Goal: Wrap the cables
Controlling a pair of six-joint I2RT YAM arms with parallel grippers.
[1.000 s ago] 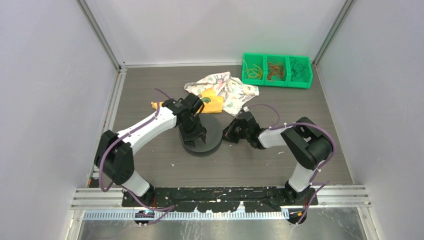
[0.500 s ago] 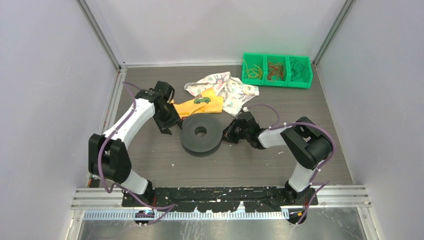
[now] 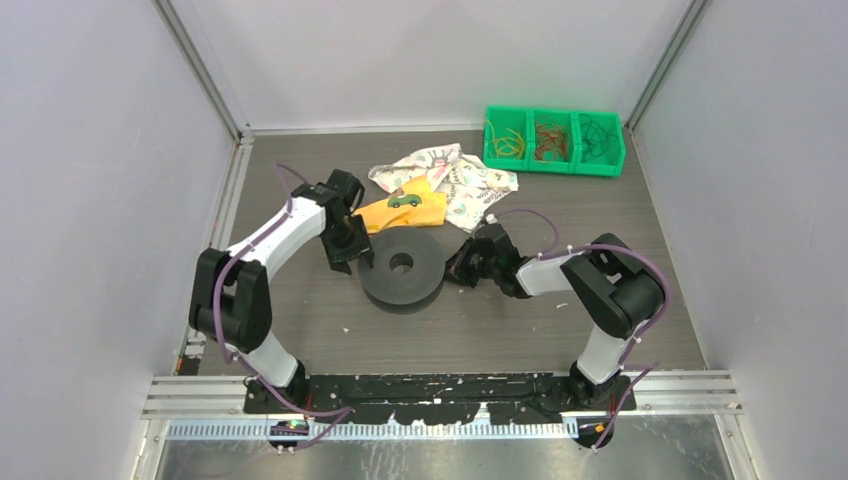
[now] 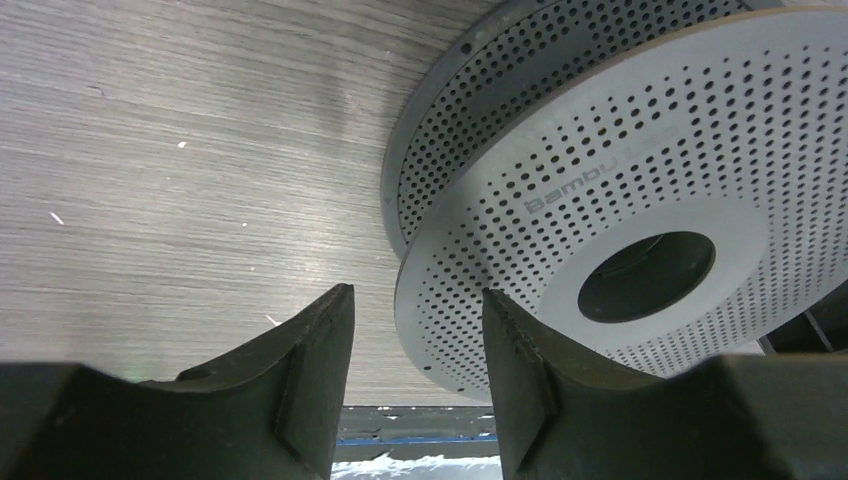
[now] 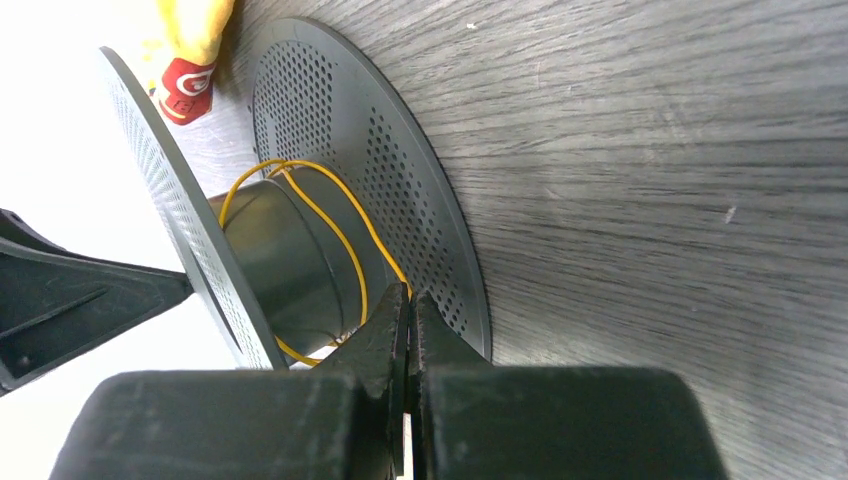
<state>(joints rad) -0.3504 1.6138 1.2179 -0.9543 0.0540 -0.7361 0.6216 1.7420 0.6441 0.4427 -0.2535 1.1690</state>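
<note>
A black perforated spool (image 3: 402, 266) lies flat mid-table. A thin yellow cable (image 5: 345, 245) loops loosely round its core (image 5: 285, 265), between the two flanges. My right gripper (image 5: 409, 292) is at the spool's right side (image 3: 462, 266), its jaws shut where the cable runs into their tips. My left gripper (image 3: 350, 250) hangs at the spool's left rim. In the left wrist view the left gripper (image 4: 418, 340) is open and empty, with the top flange (image 4: 620, 170) just beyond the fingertips.
A green three-compartment bin (image 3: 556, 160) at the back right holds more thin cables (image 3: 507, 142). A patterned cloth (image 3: 455, 175) and a yellow cloth (image 3: 400, 210) lie just behind the spool. White walls enclose the table on three sides.
The left arm moved off the spool's top, swung out to the left, then came back to its left rim with its jaws a little wider. The right arm stayed still.
</note>
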